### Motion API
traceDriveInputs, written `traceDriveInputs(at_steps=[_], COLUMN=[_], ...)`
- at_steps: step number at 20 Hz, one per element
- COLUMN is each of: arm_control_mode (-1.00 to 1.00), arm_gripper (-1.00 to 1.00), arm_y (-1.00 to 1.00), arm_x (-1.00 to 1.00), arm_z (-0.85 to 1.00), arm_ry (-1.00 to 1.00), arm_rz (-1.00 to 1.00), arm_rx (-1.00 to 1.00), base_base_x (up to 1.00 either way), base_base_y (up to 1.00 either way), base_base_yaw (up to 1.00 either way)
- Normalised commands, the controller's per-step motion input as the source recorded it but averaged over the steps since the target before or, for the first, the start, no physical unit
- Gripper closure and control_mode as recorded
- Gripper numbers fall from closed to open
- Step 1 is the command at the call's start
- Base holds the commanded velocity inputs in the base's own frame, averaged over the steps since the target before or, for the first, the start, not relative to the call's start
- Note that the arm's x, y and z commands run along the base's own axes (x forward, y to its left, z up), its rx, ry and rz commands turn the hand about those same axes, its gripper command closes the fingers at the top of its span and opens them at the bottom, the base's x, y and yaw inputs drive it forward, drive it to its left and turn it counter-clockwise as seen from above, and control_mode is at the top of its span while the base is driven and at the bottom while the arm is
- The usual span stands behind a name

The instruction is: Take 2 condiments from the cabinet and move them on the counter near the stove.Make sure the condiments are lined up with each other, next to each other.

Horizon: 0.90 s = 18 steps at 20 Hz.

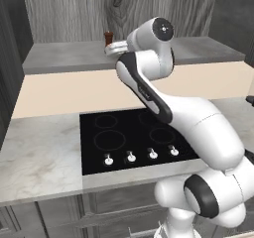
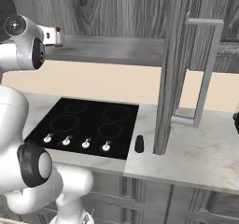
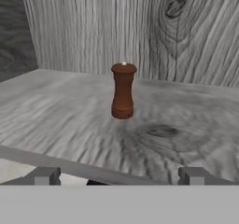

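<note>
Reddish-brown wooden pepper mill [image 3: 123, 91] upright on cabinet shelf [image 3: 196, 125], long axis vertical. Pincer [image 3: 119, 176] spread wide, empty, short of it.

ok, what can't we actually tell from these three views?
- Left base view: the hand covers the lower part of the wooden pepper mill.
- Right base view: the mill is only a tiny sliver by the hand, and the black shaker is too small for detail.
- Hand view: the cabinet shelf is cut off by the edges, so what else stands on it is unknown.
</note>
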Motion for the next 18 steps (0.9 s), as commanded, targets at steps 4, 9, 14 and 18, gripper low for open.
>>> traceDriveInputs(at_steps=[4, 9, 14, 18], arm_control_mode=[-1.0, -1.0, -1.0, -1.0], arm_gripper=[-1.0, -1.0, -1.0, -1.0], arm_y=[0.06, 0.06, 0.01, 0.02], arm_x=[0.28, 0.18, 0.14, 0.14], arm_z=[0.0, 0.0, 0.0, 0.0], arm_ry=[0.0, 0.0, 0.0, 0.01], arm_rz=[0.0, 0.0, 0.0, 0.0], arm_rx=[0.0, 0.0, 0.0, 0.0], base_base_x=[0.0, 0.0, 0.0, 0.0], base_base_y=[0.0, 0.0, 0.0, 0.0], base_base_yaw=[0.0, 0.0, 0.0, 0.0])
